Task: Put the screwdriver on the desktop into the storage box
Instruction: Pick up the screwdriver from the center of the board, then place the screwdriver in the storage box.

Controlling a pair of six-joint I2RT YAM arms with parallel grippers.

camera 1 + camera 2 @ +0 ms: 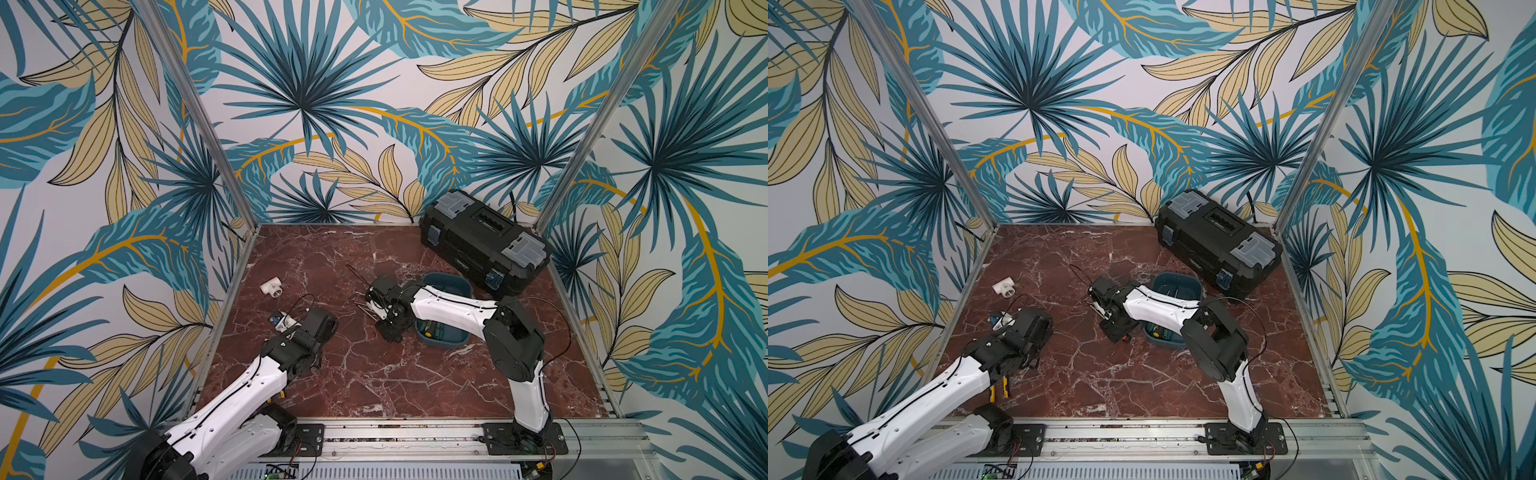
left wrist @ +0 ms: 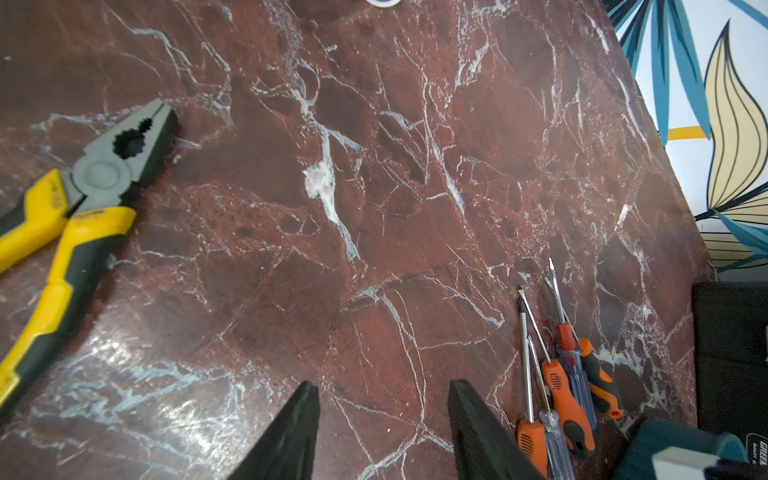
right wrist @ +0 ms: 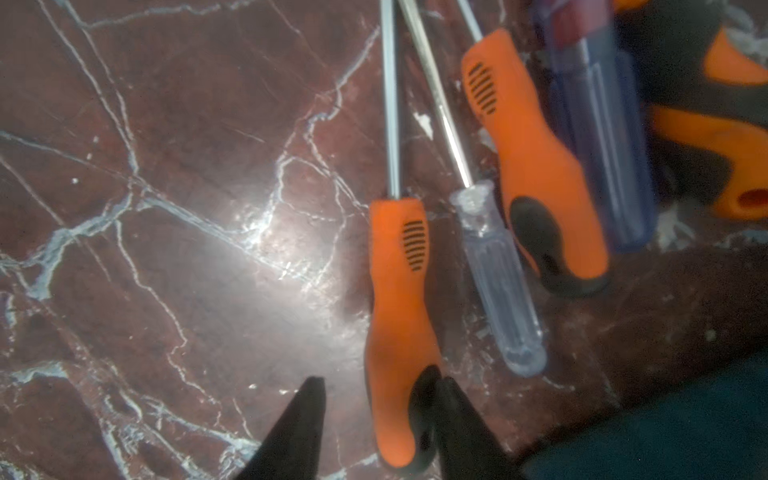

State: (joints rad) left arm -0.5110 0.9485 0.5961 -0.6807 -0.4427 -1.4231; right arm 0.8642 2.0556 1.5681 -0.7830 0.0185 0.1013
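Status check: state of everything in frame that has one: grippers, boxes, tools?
right gripper: open, jaws straddling handle end of orange screwdriver
orange screwdriver: flat on desktop, not lifted
left gripper: open, empty
storage box: lidless, yellow-green tool inside
toolbox: lid shut
pliers: jaws closed, lying flat
other screwdrivers: flat on desktop, bunched

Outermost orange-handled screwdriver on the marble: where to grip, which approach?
Take the orange-handled screwdriver at the handle's waist, from above, fingers across its width. It lies flat on the desktop, bare marble on one flank; the clear-handled screwdriver lies close on the other, so that finger has little room.
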